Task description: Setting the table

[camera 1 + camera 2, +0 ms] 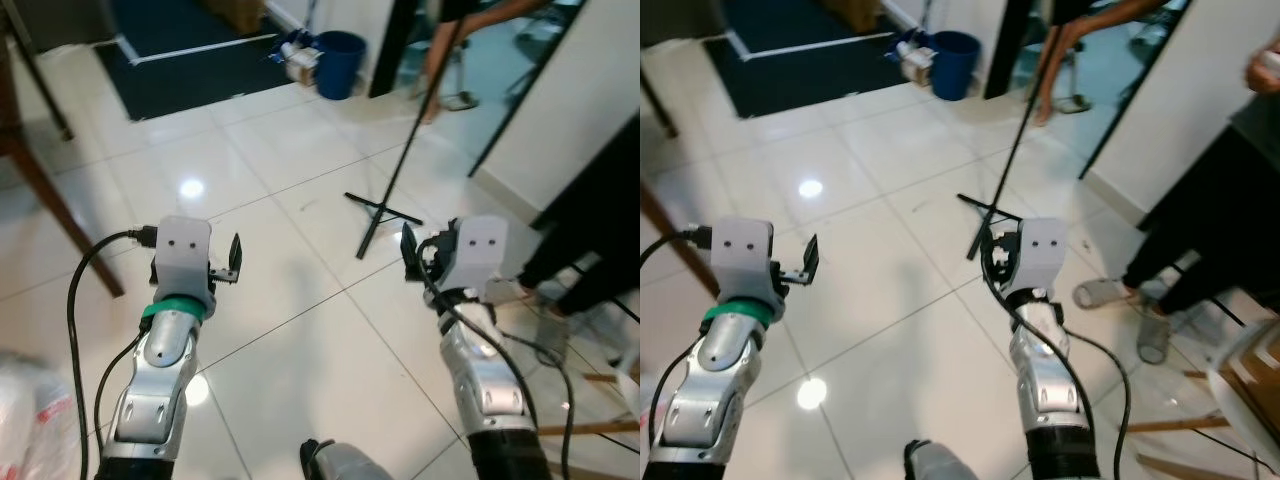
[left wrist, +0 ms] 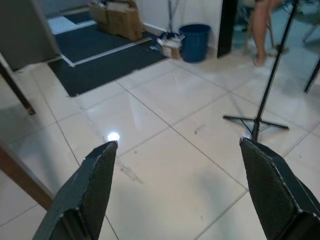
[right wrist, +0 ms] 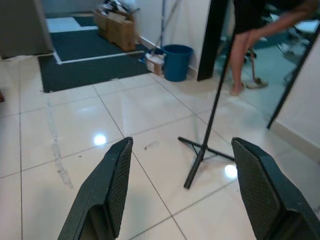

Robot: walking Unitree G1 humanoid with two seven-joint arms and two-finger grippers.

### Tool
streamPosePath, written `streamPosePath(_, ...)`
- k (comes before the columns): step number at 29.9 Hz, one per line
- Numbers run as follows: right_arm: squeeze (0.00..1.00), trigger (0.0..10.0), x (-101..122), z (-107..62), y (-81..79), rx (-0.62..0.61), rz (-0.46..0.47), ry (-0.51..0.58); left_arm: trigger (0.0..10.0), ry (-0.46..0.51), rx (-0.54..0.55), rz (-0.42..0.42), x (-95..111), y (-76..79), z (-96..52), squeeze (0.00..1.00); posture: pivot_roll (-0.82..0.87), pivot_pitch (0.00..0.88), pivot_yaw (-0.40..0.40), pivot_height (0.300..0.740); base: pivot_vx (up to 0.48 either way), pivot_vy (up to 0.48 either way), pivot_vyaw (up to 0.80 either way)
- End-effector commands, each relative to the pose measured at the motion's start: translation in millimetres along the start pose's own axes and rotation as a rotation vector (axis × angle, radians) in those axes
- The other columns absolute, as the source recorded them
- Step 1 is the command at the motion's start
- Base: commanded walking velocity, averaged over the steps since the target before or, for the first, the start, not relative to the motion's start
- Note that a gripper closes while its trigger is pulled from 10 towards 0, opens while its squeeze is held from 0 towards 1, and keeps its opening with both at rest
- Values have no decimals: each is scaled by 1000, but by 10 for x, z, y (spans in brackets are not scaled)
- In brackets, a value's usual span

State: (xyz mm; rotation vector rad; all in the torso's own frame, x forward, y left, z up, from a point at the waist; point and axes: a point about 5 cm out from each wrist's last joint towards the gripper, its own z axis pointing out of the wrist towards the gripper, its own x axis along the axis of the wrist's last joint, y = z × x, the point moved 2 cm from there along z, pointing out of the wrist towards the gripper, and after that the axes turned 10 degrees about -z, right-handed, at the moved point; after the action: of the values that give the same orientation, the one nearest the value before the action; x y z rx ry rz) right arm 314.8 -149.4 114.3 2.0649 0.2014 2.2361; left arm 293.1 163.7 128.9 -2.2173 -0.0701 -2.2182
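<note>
Both arms are held out in front of me over a white tiled floor. My left gripper is open and holds nothing; in the left wrist view its fingers stand wide apart above bare tiles. My right gripper is open too, with nothing between its fingers. No tableware or table top is in sight.
A black tripod stand rises from the floor just ahead of my right gripper. A blue bin stands by the far wall beside a dark mat. A wooden table leg slants at left. People stand at right and in the doorway.
</note>
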Motion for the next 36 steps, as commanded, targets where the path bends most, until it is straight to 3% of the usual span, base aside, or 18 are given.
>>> streamPosePath(1,0,10000,-43,-12,40,-8,-9,-21,10000,-26,-2,-2,-63,21,-3,0,-48,0,3,740,0,0,-800)
streamPosePath(36,0,10000,-20,1,54,-8,-17,-16,10000,-23,-5,-7,-61,47,-1,0,-50,0,-2,740,0,0,-800)
